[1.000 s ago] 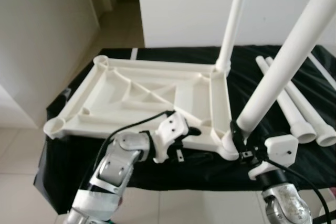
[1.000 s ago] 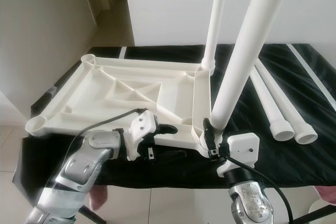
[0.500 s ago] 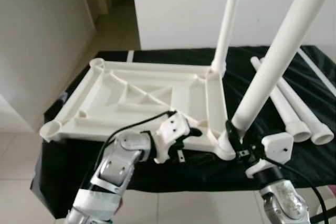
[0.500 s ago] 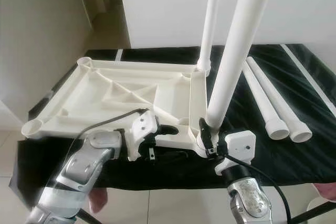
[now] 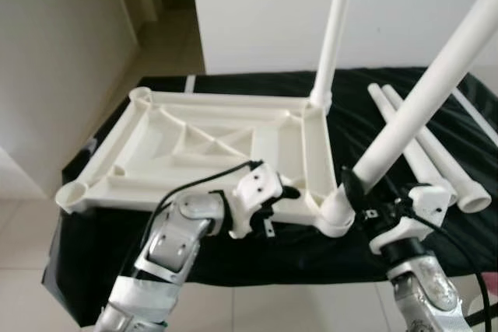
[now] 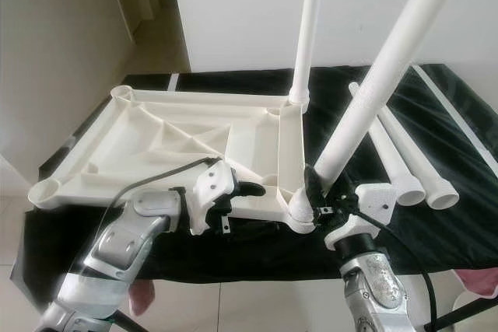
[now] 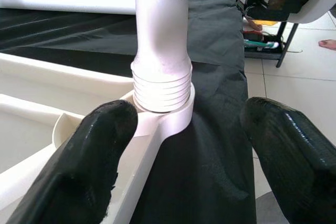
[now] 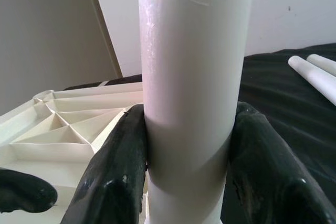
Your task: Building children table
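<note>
Black-draped counter (image 5: 233,250) holds the upturned tabletop (image 5: 210,145). Right gripper (image 5: 356,196) pinches a tilted leg (image 5: 412,114) at the near corner socket (image 5: 336,211); left gripper (image 5: 284,192) spread. I'd straighten that leg before screwing further.

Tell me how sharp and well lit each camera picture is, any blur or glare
Left and right eye views: even daylight, slightly soft, the white wall washed out. Left wrist view: the leg's threaded end is sharp, while the left claw fingers are close and blurry. Right wrist view: the table leg gripped by the right claw is bright with mild glare, the tabletop behind slightly soft.
</note>
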### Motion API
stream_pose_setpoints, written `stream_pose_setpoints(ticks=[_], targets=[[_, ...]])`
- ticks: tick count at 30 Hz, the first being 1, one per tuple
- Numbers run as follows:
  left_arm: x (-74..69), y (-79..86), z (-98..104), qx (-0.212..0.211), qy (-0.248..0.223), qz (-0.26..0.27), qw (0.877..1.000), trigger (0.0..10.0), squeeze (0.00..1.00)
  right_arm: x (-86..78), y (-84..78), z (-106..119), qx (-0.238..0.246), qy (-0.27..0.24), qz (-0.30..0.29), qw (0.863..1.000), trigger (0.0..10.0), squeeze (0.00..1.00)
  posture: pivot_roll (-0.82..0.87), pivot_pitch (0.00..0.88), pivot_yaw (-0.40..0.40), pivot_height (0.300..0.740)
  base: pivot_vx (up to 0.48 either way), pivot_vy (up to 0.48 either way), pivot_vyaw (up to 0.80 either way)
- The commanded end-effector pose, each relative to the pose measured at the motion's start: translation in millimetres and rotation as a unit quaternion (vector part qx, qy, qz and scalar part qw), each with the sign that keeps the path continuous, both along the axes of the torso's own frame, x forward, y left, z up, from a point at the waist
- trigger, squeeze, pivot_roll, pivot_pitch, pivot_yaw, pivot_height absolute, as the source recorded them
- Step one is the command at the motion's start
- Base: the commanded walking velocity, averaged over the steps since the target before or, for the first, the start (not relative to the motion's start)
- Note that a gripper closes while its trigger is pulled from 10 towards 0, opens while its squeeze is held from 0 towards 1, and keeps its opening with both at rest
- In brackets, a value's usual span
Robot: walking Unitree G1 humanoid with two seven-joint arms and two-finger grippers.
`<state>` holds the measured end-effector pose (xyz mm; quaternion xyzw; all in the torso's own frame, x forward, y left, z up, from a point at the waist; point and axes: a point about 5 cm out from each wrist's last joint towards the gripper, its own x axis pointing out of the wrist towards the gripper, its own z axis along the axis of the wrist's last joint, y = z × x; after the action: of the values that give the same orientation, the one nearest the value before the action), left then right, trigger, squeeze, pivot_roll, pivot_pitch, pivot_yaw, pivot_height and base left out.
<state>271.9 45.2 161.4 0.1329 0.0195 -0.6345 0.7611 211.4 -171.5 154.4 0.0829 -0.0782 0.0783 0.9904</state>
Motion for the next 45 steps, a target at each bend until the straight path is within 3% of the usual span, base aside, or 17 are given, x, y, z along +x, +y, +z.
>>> stream_pose_setpoints(ticks=[1,5,11,16,25,33,38,45], targets=[[5.4,2.9,-1,-0.001,-0.005,0.036,0.999,10.0,0.0,-2.9,1.6,-29,0.008,0.078,0.004,0.997,10.0,0.0,-0.01,0.0,0.045,0.74,0.0,0.0,0.0],[5.7,4.3,0,0.0,-0.005,0.038,0.999,10.0,0.0,-11.5,-2.7,-29,0.027,0.047,0.002,0.999,10.0,0.0,-0.01,0.0,0.047,0.74,0.0,0.0,0.0],[5.2,5.0,-1,0.001,-0.004,0.038,0.999,10.0,0.0,-12.9,-11.7,-31,0.014,0.036,-0.001,0.999,10.0,0.0,-0.01,0.0,0.051,0.74,0.0,0.0,0.0],[5.5,4.6,-1,0.002,-0.003,0.036,0.999,10.0,0.0,-6.0,-22.2,-32,-0.037,0.041,0.019,0.998,10.0,0.0,-0.01,0.0,0.055,0.74,0.0,0.0,0.0],[6.5,5.6,0,0.002,-0.004,0.042,0.999,10.0,0.0,2.6,-13.5,-29,-0.122,0.023,0.09,0.988,10.0,0.0,0.0,0.0,0.048,0.74,0.0,0.0,0.0],[7.1,9.6,0,0.001,-0.002,0.051,0.999,10.0,0.0,-1.8,-8.2,-37,-0.135,0.021,0.116,0.984,10.0,0.0,0.01,0.0,0.042,0.74,0.0,0.0,0.0],[7.0,9.8,0,0.002,-0.001,0.05,0.999,10.0,0.0,-4.7,-7.7,-36,-0.186,-0.002,0.126,0.975,10.0,0.0,0.0,0.0,0.051,0.74,0.0,0.0,0.0],[7.5,8.5,1,0.003,-0.001,0.047,0.999,10.0,0.0,-2.8,-8.9,-36,-0.184,-0.005,0.121,0.975,10.0,0.0,0.0,0.0,0.052,0.74,0.0,0.0,0.0]])
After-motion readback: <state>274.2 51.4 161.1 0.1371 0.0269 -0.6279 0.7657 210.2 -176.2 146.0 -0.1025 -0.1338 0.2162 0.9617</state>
